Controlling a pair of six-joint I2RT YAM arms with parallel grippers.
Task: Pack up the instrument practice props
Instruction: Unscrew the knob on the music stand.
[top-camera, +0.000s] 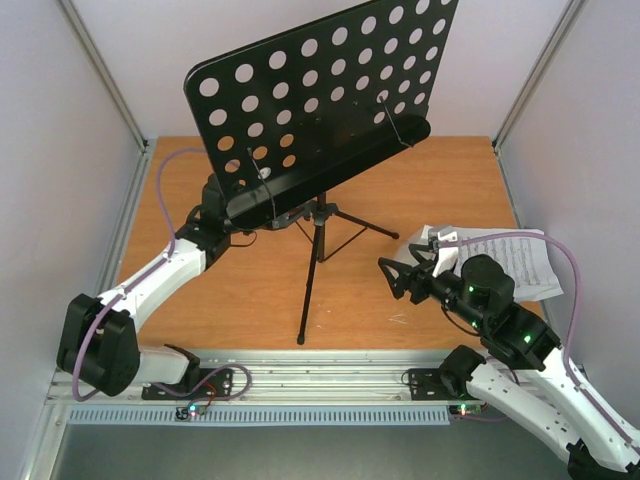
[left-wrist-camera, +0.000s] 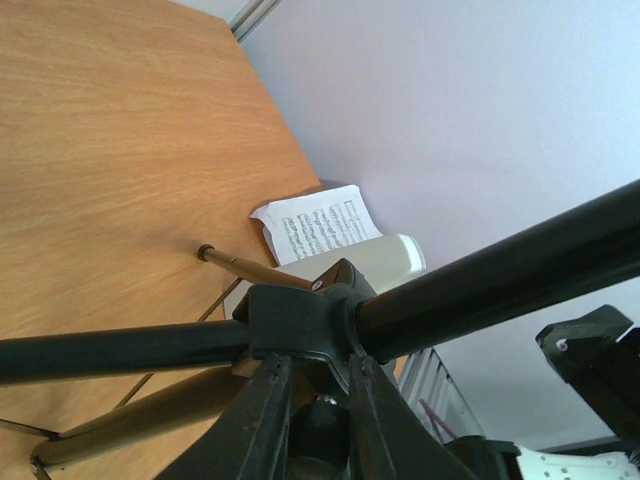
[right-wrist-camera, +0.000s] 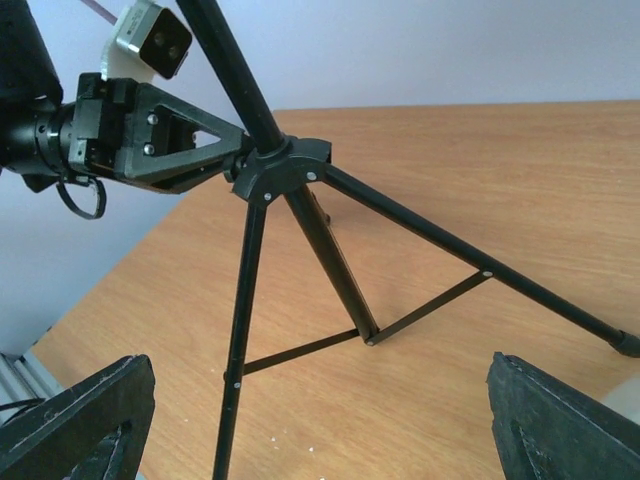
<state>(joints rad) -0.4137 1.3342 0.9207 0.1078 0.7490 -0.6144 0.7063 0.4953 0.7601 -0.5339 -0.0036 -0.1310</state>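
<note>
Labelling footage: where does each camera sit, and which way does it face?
Top external: above, behind the robot, looking down on the music stand; left arm, right arm show.
Left wrist: beside the tripod hub, facing the sheet music and metronome; own fingers show.
Right wrist: low, facing the tripod legs and left gripper; own fingertips show.
Wrist views share the hub.

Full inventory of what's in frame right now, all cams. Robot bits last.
music stand: one, black, tripod with round-holed desk, standing mid-table
sheet of music: one, white, printed, flat on the table's right side, partly hidden by the right arm
metronome: one, white, at the sheet's edge, clear only in the left wrist view
table: one, orange-brown wood
left gripper: one, black, closed on the stand's leg hub
right gripper: one, black, open, right of the stand, holding nothing
</note>
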